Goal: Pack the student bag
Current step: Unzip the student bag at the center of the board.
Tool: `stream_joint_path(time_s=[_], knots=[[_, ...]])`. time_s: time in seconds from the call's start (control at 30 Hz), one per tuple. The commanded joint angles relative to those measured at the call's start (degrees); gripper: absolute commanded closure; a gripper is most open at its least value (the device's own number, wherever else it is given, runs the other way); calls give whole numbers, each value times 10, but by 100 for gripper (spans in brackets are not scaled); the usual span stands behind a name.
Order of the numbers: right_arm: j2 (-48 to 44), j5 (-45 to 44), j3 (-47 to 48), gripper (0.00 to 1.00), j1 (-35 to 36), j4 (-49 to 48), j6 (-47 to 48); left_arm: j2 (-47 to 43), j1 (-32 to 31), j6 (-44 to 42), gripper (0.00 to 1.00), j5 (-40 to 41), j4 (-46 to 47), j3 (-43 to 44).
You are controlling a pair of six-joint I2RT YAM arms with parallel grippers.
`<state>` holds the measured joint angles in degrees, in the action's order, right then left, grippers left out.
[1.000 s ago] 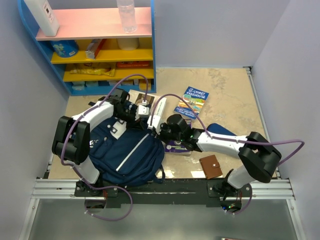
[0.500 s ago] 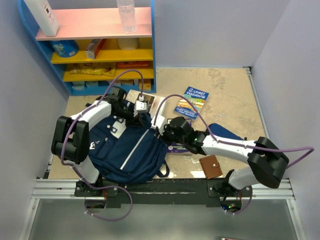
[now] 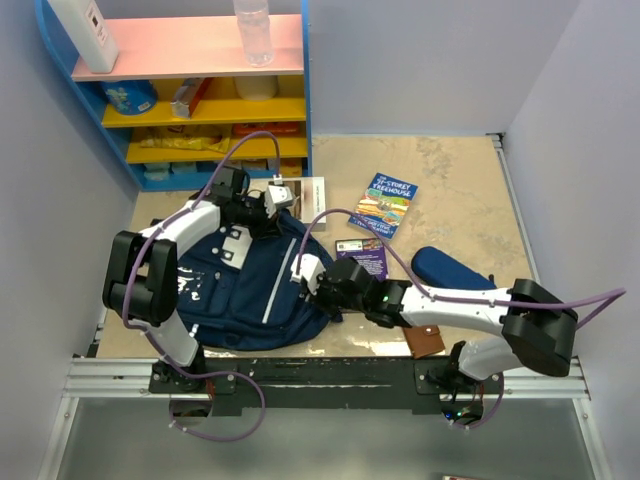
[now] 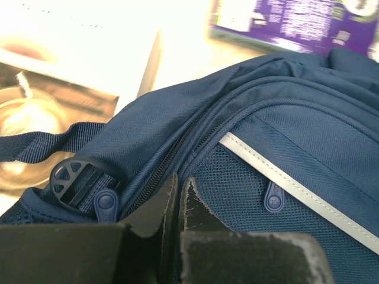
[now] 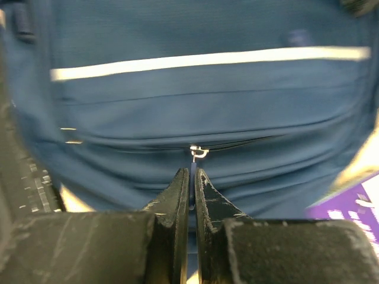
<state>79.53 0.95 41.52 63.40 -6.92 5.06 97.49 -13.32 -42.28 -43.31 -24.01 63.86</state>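
Student bag (image 3: 245, 290) lies flat on the near-left part of the table (image 3: 450, 165), front side up, its bottom close to the near edge. Navy fabric with a light grey stripe.

Left gripper (image 4: 182, 186) is at the bag's far end. Jaws are pressed together with the tips against the fabric beside a zip line. Can't tell whether any cloth is caught between them. A round strap buckle (image 4: 74, 177) sits just left of the tips.

Right gripper (image 5: 191, 174) is at the bag's right side, jaws narrow and pinched on a thin blue tab hanging from a silver zip pull (image 5: 198, 152). That pocket zip runs across the bag below the grey stripe.

Purple book (image 3: 362, 258) lies just right of the bag, partly under the right arm. Treehouse book (image 3: 382, 203) is mid-table, further back. Navy pencil case (image 3: 450, 268) is toward the right edge. Brown wallet (image 3: 425, 340) is at the near edge, tucked under the right arm. White box (image 3: 308, 190) is just past the bag's far end. Blue shelf unit (image 3: 190, 100) stands at the far-left corner with a water bottle (image 3: 252, 30) on top.
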Motion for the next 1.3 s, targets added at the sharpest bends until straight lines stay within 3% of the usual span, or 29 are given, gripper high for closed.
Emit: stream_joint_path(time_s=[0.0, 0.43, 0.87, 0.93, 0.97, 1.0, 1.1, 1.13, 1.2, 1.27], knots=[[5, 4, 14, 100, 40, -7, -46, 7, 23, 80, 100, 106, 183, 7], [85, 4, 75, 100, 150, -64, -80, -11, 21, 149, 100, 129, 231, -12], [179, -43, 176, 100, 162, -92, -60, -47, 6, 177, 100, 125, 247, -29], [165, -47, 180, 80, 162, -78, -65, -51, 6, 174, 99, 125, 241, -25], [156, -53, 180, 73, 162, -61, -71, -52, 5, 167, 97, 124, 211, -20], [146, -58, 178, 53, 162, -56, -76, -55, 6, 163, 94, 125, 202, -17], [89, -97, 154, 44, 145, -56, -96, -70, 6, 145, 71, 124, 164, -8], [72, -97, 140, 43, 133, -56, -106, -79, 6, 141, 58, 121, 150, -4], [35, -84, 125, 43, 82, -56, -141, -89, 6, 132, 50, 115, 114, 10], [6, -71, 98, 43, 46, -62, -176, -107, 5, 129, 35, 113, 80, 23]])
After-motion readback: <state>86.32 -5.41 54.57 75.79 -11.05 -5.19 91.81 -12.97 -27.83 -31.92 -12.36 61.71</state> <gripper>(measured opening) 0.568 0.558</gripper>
